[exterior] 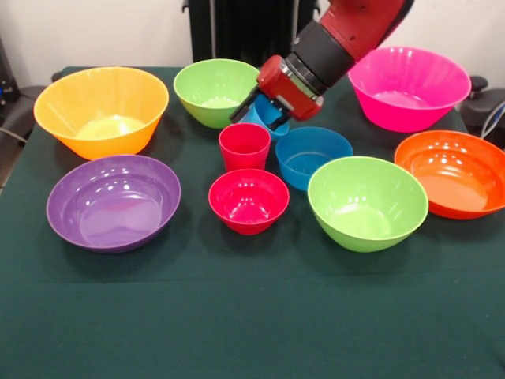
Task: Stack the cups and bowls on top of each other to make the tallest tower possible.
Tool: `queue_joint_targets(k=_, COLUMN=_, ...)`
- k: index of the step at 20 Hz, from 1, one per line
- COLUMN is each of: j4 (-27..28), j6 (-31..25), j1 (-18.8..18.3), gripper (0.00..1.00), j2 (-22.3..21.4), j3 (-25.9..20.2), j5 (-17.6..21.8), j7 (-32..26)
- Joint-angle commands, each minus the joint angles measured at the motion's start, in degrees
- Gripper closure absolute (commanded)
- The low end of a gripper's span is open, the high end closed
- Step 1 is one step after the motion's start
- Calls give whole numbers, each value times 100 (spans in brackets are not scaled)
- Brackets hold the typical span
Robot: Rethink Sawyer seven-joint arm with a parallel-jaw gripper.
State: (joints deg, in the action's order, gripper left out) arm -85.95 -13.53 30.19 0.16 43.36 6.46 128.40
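My gripper [259, 118] reaches down at a slant from the upper right and is at the sky-blue cup [274, 130], which sits partly hidden behind it, between the far lime green bowl [215, 91] and the small blue bowl [313, 158]. Just in front of them the red cup [245, 147] stands upright. The small red bowl [248, 200] lies nearer the front. A second lime green bowl [367, 203] is at the right. Each cup and bowl rests apart from the others, and no tower shows.
Large bowls ring the middle of the green-covered table [252, 316]: yellow-orange [101, 110] at the back left, purple [114, 201] at the front left, pink [409, 87] at the back right, orange [454, 172] at the right. All of them sit upright.
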Motion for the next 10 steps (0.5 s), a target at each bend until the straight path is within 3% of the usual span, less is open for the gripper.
queue_joint_targets(k=1, j4=441, j6=241, j1=-236, gripper=0, j2=71, j3=-718, j5=-273, j7=739)
queue_joint_targets(k=5, j4=390, j6=261, j1=-305, gripper=0, j2=9, j3=-808, j5=-251, j7=694)
queue_joint_targets(k=6, j4=382, j6=251, j1=-316, gripper=100, j2=-7, j3=-827, j5=-246, j7=688)
queue_joint_targets(k=10, j4=297, j6=184, j1=-487, gripper=100, j2=-197, j3=-1071, j5=-203, j7=545)
